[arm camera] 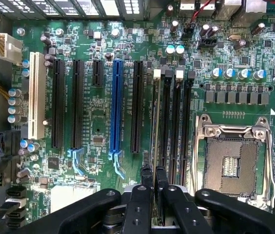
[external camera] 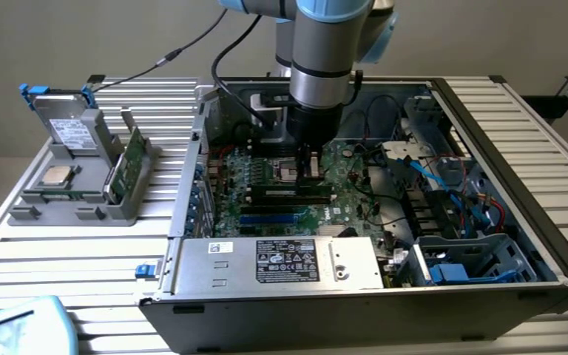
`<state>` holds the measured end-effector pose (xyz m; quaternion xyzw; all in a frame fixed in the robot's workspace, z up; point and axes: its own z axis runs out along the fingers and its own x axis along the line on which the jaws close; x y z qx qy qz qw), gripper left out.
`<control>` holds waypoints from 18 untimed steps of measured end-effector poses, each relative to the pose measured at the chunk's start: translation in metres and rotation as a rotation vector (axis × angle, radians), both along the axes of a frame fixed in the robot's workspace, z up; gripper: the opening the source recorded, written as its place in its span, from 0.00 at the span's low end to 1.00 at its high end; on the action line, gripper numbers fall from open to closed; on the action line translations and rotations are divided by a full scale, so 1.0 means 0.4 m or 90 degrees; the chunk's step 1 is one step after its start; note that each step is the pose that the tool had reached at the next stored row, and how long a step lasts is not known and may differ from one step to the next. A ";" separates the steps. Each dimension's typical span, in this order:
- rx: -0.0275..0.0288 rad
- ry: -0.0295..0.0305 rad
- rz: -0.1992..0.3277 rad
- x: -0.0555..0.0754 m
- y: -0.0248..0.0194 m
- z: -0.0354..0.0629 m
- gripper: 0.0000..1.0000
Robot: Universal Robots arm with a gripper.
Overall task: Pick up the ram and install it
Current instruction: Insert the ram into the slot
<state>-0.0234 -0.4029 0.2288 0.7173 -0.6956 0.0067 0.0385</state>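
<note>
The ram (arm camera: pixel 155 122) shows edge-on as a thin pale strip between my fingertips. It runs along the first memory slot, beside three more dark memory slots (arm camera: pixel 176 122) on the green motherboard (arm camera: pixel 96 122). My gripper (arm camera: pixel 153 178) is shut on the ram's near end, its black fingers (arm camera: pixel 146 178) pressed on either side. In the exterior view the gripper (external camera: pixel 310 164) reaches straight down into the open computer case (external camera: pixel 521 192), over the slots next to the processor socket (external camera: pixel 286 171). I cannot tell whether the stick is seated in the slot.
The open, empty processor socket (arm camera: pixel 232 163) lies beside the memory slots, and a blue expansion slot (arm camera: pixel 116 107) on their other side. A silver power supply (external camera: pixel 279 262) fills the case front, with cables (external camera: pixel 442 177) toward the exterior view's right. A grey holder (external camera: pixel 77 192) outside holds a green card (external camera: pixel 126 166) and a silver processor (external camera: pixel 57 176).
</note>
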 end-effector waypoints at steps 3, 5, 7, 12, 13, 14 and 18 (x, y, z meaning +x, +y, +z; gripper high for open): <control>-0.0014 -0.0020 0.000 -0.001 0.001 -0.001 0.14; -0.0029 -0.0065 0.000 -0.004 0.002 -0.002 0.14; -0.0042 -0.0119 0.000 -0.006 0.003 -0.002 0.14; -0.0064 -0.0134 0.000 -0.011 0.005 -0.002 0.14; -0.0065 -0.0134 0.000 -0.012 0.006 -0.002 0.14; -0.0065 -0.0134 0.000 -0.012 0.006 -0.002 0.14; -0.0073 -0.0134 0.000 -0.013 0.007 -0.002 0.14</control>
